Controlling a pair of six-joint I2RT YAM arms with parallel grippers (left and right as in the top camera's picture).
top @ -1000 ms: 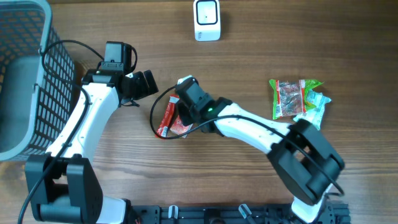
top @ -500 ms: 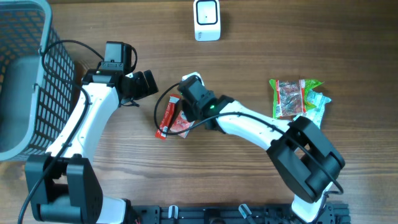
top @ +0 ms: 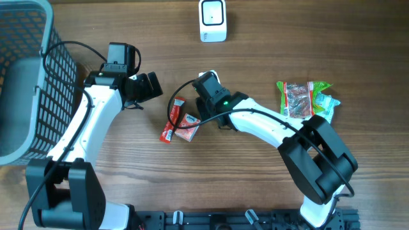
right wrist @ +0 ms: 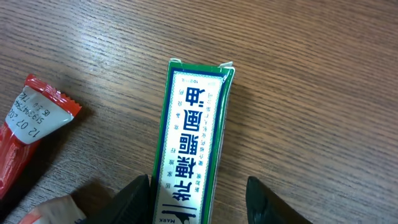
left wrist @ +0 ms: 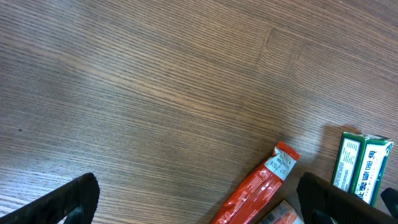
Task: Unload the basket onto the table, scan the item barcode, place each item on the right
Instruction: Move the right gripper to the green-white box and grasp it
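In the right wrist view, the right jaws are partway closed on a green-and-white box (right wrist: 189, 143) printed with blue characters. One dark finger (right wrist: 134, 199) sits against its left edge. A red sachet (right wrist: 28, 134) with a printed date lies on the table (right wrist: 311, 74) to the left.

In the left wrist view, the left jaws gape fully wide with nothing between them. Beyond them lie the sachet and, at the right edge, the box.

Overhead, the right arm (top: 268, 128) reaches from the lower right to mid-table, its jaws around the box well short of the white scanner (top: 212, 20) at the far edge. The left arm (top: 96, 121) is bent beside a grey mesh basket (top: 45, 76). An orange packet (top: 188, 126) touches the sachet, and snack packets (top: 303, 100) lie at the right.
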